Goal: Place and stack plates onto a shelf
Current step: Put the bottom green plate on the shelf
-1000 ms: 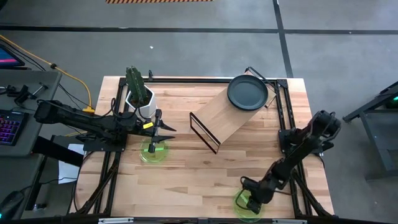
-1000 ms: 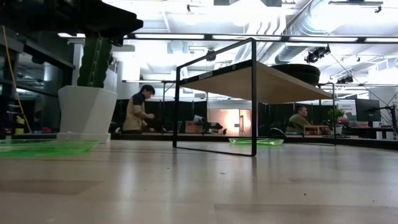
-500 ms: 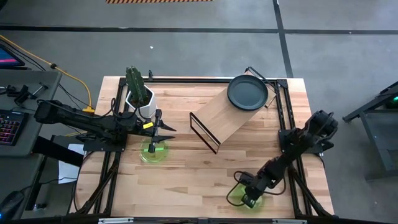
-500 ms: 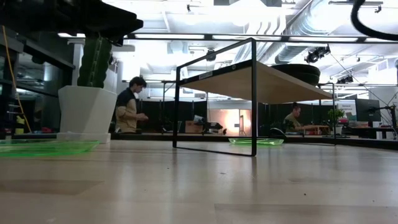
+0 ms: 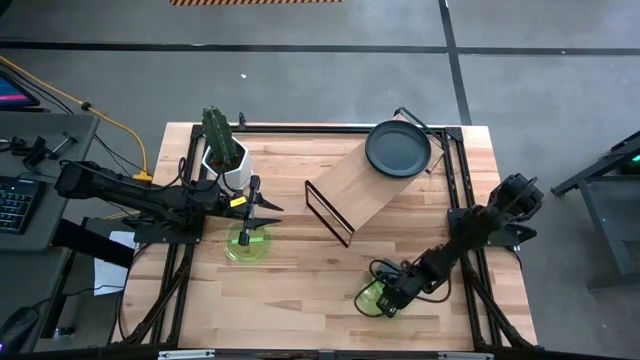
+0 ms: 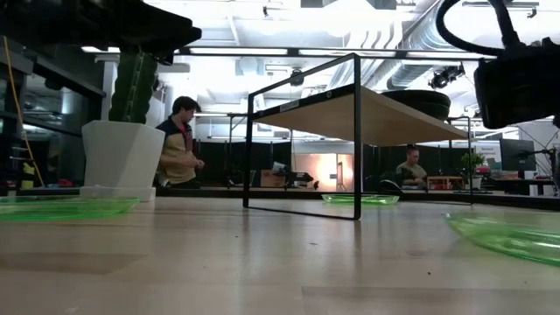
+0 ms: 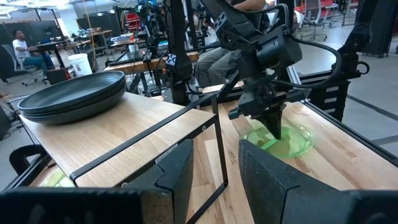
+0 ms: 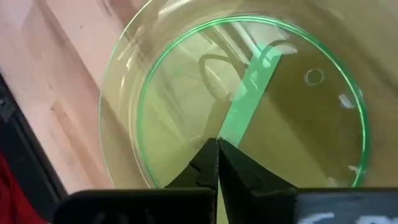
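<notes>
Dark plates point(image 5: 398, 149) already stacked on the shelf point(image 5: 370, 185); right gripper point(image 5: 383, 297) shut at the middle of a green plate, left gripper point(image 5: 243, 232) poised spread over another green plate point(image 5: 247, 245), three remaining.

You won't find any readable text, label, brand, number or sign in these views. One candidate is a small pale marking on a dark post point(image 7: 172, 60) behind the shelf point(image 7: 118, 134) in the left wrist view, and its characters cannot be made out. The striped orange-and-black strip point(image 5: 255, 2) on the floor at the far edge of the high view is a pattern only, with no lettering. The screen point(image 5: 12, 92) beside the table shows colour but no legible words.
</notes>
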